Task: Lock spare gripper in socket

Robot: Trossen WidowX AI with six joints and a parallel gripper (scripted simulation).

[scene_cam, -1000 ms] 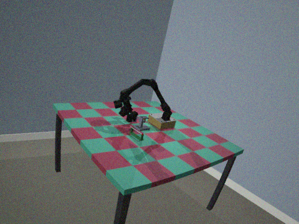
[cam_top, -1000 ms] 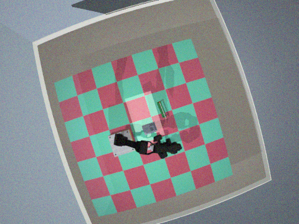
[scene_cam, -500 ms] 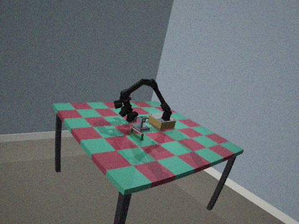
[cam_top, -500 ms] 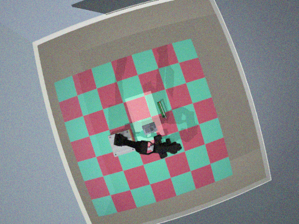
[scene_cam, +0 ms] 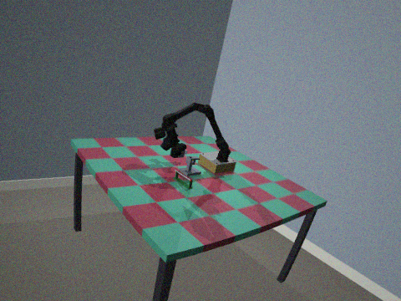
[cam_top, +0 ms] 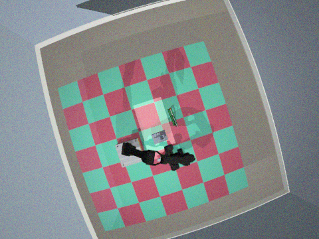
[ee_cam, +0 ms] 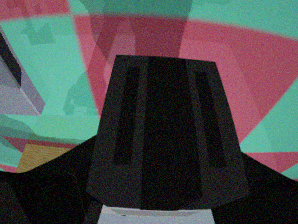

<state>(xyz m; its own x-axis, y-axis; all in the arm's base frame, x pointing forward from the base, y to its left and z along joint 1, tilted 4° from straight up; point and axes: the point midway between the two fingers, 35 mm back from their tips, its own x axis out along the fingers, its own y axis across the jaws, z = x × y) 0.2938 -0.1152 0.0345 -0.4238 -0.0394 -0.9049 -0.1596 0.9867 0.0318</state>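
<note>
1. Out over the chequered bench [cam_top: 116,192] [scene_cam: 167,234] [ee_cam: 272,115], the black arm [cam_top: 137,153] [scene_cam: 213,123] arches from its pale-topped base [cam_top: 125,160] [scene_cam: 212,165] [ee_cam: 42,156]; its end effector [cam_top: 187,158] [scene_cam: 178,150] [ee_cam: 158,135] points down, beyond the base's edge.

2. Between its fingers, the end effector holds a dark slotted block [ee_cam: 169,100]; the fingers stand part-way apart, one against each side of it; the block tapers toward the top of the wrist view and has two long dark slots; it may be the spare gripper, but the views are too dark to settle that.

3. Near the base stands the grey mount [cam_top: 159,136] [scene_cam: 190,167] [ee_cam: 22,97], upright on its flat foot, with a short piece jutting from its top in the exterior view; whether that piece is the lock pin, and whether the pin sits through the socket, I cannot tell; the end effector is apart from the mount, off to one side.

4. On the mount's other side lies a narrow green piece [cam_top: 172,117] [scene_cam: 181,181] with a pale strip and some red along it; it rests on the bench near the mount, away from the arm.

5. Across the squares fall several soft shadows; a paler patch of light lies beside the mount.
</note>
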